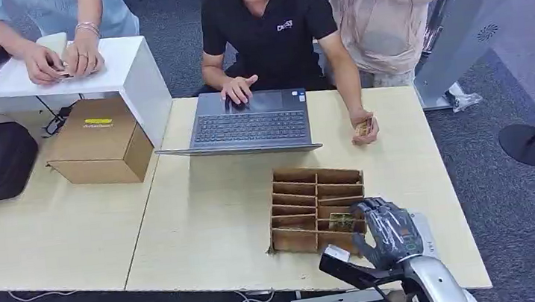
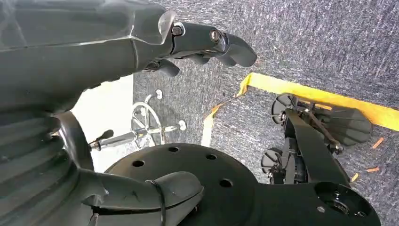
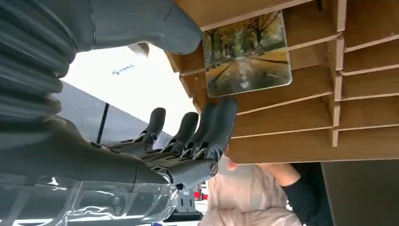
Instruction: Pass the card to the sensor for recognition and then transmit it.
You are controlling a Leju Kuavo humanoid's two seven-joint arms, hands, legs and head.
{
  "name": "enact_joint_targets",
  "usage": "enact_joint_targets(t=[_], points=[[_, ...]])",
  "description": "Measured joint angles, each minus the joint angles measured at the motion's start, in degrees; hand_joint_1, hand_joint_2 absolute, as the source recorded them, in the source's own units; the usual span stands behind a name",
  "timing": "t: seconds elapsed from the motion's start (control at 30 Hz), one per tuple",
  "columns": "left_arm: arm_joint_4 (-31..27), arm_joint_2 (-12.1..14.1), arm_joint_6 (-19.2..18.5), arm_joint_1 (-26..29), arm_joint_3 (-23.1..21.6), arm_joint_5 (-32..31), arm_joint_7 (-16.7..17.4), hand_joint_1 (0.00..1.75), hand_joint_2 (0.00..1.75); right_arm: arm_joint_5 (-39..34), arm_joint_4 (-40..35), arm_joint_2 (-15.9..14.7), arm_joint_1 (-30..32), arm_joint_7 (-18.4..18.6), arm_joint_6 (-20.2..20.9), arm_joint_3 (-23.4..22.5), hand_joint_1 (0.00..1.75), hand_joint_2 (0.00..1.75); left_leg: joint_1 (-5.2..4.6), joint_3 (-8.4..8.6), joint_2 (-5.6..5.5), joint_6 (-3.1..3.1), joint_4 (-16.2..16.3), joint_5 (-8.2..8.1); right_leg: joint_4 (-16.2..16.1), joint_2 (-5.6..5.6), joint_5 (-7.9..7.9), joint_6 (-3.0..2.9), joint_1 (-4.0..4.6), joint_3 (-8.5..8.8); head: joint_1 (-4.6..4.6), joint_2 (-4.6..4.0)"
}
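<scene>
A card [image 3: 248,54] printed with an autumn avenue of trees, glossy and thin, stands on edge in a slot of the wooden divider tray [image 1: 295,193], in the right-hand column near the tray's front corner. The robot's right hand [image 1: 387,230] is at that corner of the tray, thumb on one side of the card and dark fingers [image 3: 214,125] extended on the other; the fingers are apart and have not yet closed on the card, though one fingertip may touch its lower edge. To pick it well, the hand should probably bring thumb and fingers together on the card's exposed upper part, pinching flat against both faces, and lift straight out along the slot so the thin partitions do not catch it. The left hand [image 2: 207,44] hangs low beside the robot over carpet, fingers loosely curled and holding nothing. Beyond the tray, a person holds another card near a laptop [image 1: 251,126]
</scene>
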Motion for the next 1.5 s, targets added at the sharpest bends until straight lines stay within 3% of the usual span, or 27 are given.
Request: enact_joint_targets(t=[0.27, 0.37, 0.57, 0.6, 0.63, 0.67, 0.8, 0.93, 1.2, 1.23, 1.4, 1.5], points=[[0.00, 0.00, 0.00, 0.00, -0.04, 0.00, 0.00, 0.00, 1.75, 0.00, 1.49, 0.00, -1.25, -0.02, 0.00, 0.63, 0.86, 1.75, 0.00, 0.00, 0.00, 0.00, 0.00, 0.00, 0.00, 0.00, 0.00, 0.00, 0.00, 0.00, 0.02, 0.00], [0.00, 0.00, 0.00, -0.01, -0.09, 0.00, 0.00, 0.00, 1.75, -0.02, 1.70, 0.00, -1.43, -0.02, 0.00, 0.83, 0.77, 1.75, 0.00, 0.00, 0.00, 0.00, 0.00, 0.00, 0.00, 0.00, 0.00, 0.00, 0.00, 0.00, 0.00, 0.00], [0.00, 0.00, -0.02, 0.00, -0.09, 0.30, 0.00, 0.00, 1.75, -0.93, 2.40, -0.09, -2.26, -0.35, 0.11, 1.35, 0.82, 1.75, 0.00, 0.00, 0.02, 0.00, 0.00, 0.00, 0.00, 0.02, 0.02, -0.01, 0.00, 0.00, 0.00, 0.00], [0.00, 0.00, -0.02, 0.00, -0.09, 0.44, 0.00, 0.00, 1.75, -1.42, 2.79, -0.22, -2.80, -0.63, 0.20, 1.55, 0.96, 1.75, 0.00, 0.01, 0.02, 0.00, 0.00, 0.00, 0.00, 0.02, 0.03, -0.02, 0.00, 0.00, 0.00, 0.00], [0.00, 0.00, -0.02, 0.00, -0.09, 0.57, 0.00, 0.00, 1.75, -1.72, 3.08, -0.28, -3.24, -0.70, 0.24, 1.72, 0.98, 1.75, 0.00, 0.01, 0.01, 0.00, 0.00, 0.00, 0.00, 0.01, 0.03, -0.02, 0.00, 0.00, 0.00, 0.00], [0.00, 0.00, -0.02, 0.00, -0.09, 0.77, -0.02, 0.00, 1.75, -1.99, 3.37, -0.42, -3.69, -0.72, 0.28, 1.92, 1.15, 1.75, 0.00, 0.01, 0.01, 0.00, 0.01, 0.01, 0.00, 0.01, 0.03, -0.02, 0.00, 0.00, 0.02, 0.00], [0.00, -0.02, -0.04, 0.01, -0.09, 1.03, -0.11, 0.00, 1.75, -2.21, 4.33, -0.44, -4.66, -0.68, 0.61, 2.84, 1.34, 1.75, 0.00, 0.01, 0.01, 0.00, 0.01, 0.01, 0.00, 0.01, 0.03, -0.02, 0.00, 0.00, 0.00, 0.00], [0.00, -0.02, -0.07, 0.01, -0.09, 1.11, -0.11, 0.00, 1.75, -2.21, 4.74, -0.52, -5.01, -0.50, 0.85, 3.45, 1.41, 1.75, 0.00, 0.01, 0.01, 0.00, 0.01, 0.00, 0.00, 0.02, 0.03, -0.02, 0.00, -0.01, 0.00, 0.00], [0.00, -0.11, -0.07, 0.01, -0.11, 1.25, -0.13, 0.00, 1.75, -2.29, 4.94, -0.98, -4.85, 0.00, 0.85, 3.74, 1.73, 1.75, 0.00, 0.02, 0.01, 0.00, 0.01, 0.01, -0.01, 0.02, 0.03, -0.02, 0.00, 0.01, 0.00, 0.00], [0.00, -0.11, -0.07, 0.02, -0.11, 1.25, -0.13, 0.00, 1.75, -2.34, 4.94, -1.03, -4.79, 0.04, 0.81, 3.74, 1.68, 1.75, 0.00, 0.03, 0.01, 0.00, 0.01, 0.01, -0.01, 0.02, 0.04, -0.02, 0.00, 0.01, 0.00, 0.00], [0.00, -0.11, -0.07, 0.01, -0.13, 1.27, -0.13, 0.00, 1.75, -3.99, 4.87, -1.38, -4.42, -0.39, 0.31, 3.67, 1.75, 1.75, 0.00, 0.05, 0.02, 0.00, 0.01, 0.01, -0.01, 0.02, 0.05, -0.01, 0.00, 0.02, 0.00, 0.00], [0.00, -0.11, -0.04, 0.02, -0.20, 1.31, -0.15, 0.00, 1.75, -7.39, 3.97, -1.62, -3.92, -2.32, 0.24, 2.90, 1.75, 1.75, 0.00, 0.04, 0.01, 0.00, 0.02, 0.01, -0.01, 0.02, 0.05, -0.01, 0.00, 0.02, 0.00, 0.00]])
